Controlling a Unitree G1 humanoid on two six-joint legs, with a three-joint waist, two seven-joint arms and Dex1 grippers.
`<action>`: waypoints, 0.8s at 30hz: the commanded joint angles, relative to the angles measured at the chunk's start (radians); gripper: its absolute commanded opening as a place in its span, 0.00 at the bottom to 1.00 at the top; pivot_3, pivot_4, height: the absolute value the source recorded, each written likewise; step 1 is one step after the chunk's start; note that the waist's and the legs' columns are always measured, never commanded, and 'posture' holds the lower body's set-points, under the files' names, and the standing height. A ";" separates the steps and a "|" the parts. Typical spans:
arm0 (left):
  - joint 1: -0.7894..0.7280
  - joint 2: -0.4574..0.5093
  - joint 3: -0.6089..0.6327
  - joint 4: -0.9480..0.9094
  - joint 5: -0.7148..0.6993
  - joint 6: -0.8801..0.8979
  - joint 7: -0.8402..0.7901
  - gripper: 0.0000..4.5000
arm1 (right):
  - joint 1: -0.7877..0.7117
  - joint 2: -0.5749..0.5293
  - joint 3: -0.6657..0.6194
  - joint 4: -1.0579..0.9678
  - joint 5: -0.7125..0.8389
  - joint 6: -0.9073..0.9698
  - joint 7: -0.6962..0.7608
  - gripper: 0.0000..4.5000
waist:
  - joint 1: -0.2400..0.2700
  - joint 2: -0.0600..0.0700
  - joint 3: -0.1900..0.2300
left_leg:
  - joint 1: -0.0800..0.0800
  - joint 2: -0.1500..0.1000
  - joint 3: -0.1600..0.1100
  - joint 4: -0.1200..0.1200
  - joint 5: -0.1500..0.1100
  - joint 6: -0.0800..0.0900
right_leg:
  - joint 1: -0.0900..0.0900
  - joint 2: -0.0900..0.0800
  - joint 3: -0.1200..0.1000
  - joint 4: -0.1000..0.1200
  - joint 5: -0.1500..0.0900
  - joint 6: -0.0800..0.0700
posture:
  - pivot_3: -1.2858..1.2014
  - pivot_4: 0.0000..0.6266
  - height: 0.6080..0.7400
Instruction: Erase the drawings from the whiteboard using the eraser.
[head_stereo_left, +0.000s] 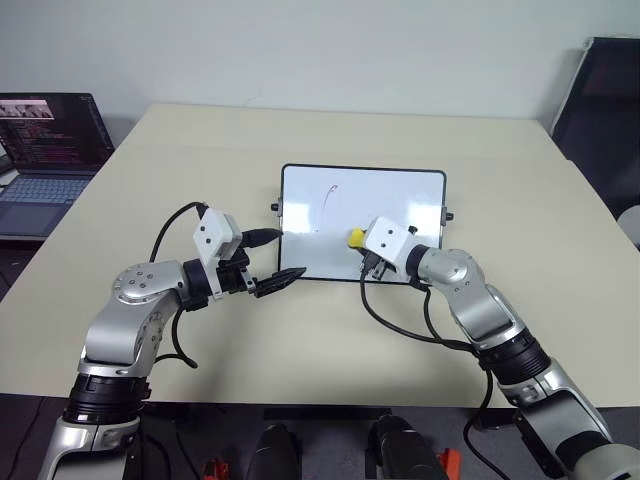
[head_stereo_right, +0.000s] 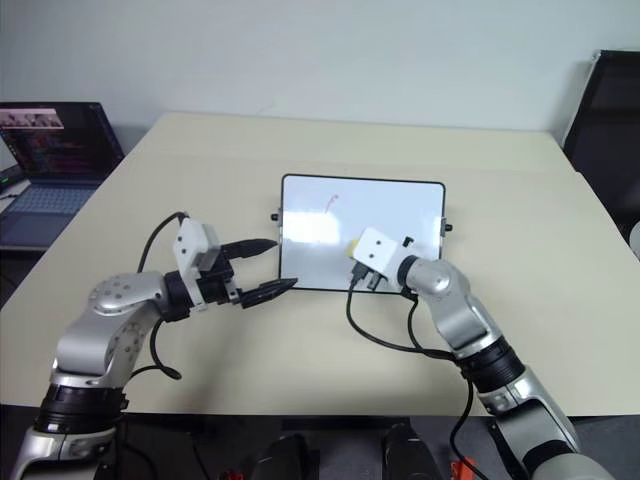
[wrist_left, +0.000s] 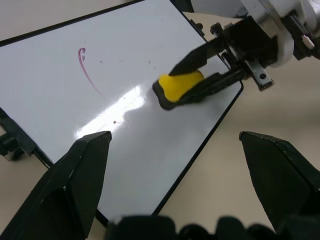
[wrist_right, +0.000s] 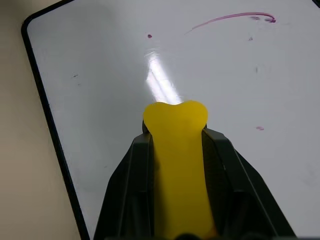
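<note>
Right gripper (head_stereo_left: 358, 250) clamps the eraser (wrist_left: 181, 86) dark-side down on the whiteboard (head_stereo_left: 400, 195) at frame centre, ready to wipe the red stroke (wrist_right: 227, 19); left gripper (head_stereo_left: 270, 262), spread open, hovers by the board's edge.

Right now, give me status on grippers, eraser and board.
Right gripper shut on eraser, over whiteboard. Left gripper open at board's left edge. One curved red stroke left. Nothing blocking.

Office or lab room, beige table (head_stereo_left: 330, 330), open laptop (head_stereo_left: 45, 160) showing code, plain white wall (head_stereo_left: 300, 50)
</note>
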 joint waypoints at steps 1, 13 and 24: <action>-0.007 0.014 0.006 -0.018 -0.001 -0.015 -0.011 1.00 | -0.045 0.012 -0.064 0.090 -0.067 0.001 -0.149 0.22 | 0.000 0.000 0.000 | 0.000 0.000 0.000 0.000 0.000 0.000 | 0.000 0.000 0.000 0.000 0.001 0.000 | 0.52 0.24 1.00; 0.008 0.010 0.006 -0.034 -0.004 -0.008 -0.010 1.00 | 0.023 0.001 -0.058 0.030 0.016 0.119 -0.027 0.22 | 0.005 -0.001 -0.001 | 0.000 0.000 0.000 0.001 0.001 0.001 | 0.000 0.000 0.000 -0.002 0.001 0.000 | 0.52 0.24 1.00; 0.014 0.019 0.024 -0.020 0.001 -0.014 -0.003 1.00 | 0.043 0.027 -0.147 -0.144 0.078 0.126 -0.022 0.22 | 0.001 -0.001 0.000 | 0.000 0.000 0.001 0.001 0.001 0.001 | -0.001 0.000 0.001 -0.002 0.000 0.000 | 0.52 0.24 1.00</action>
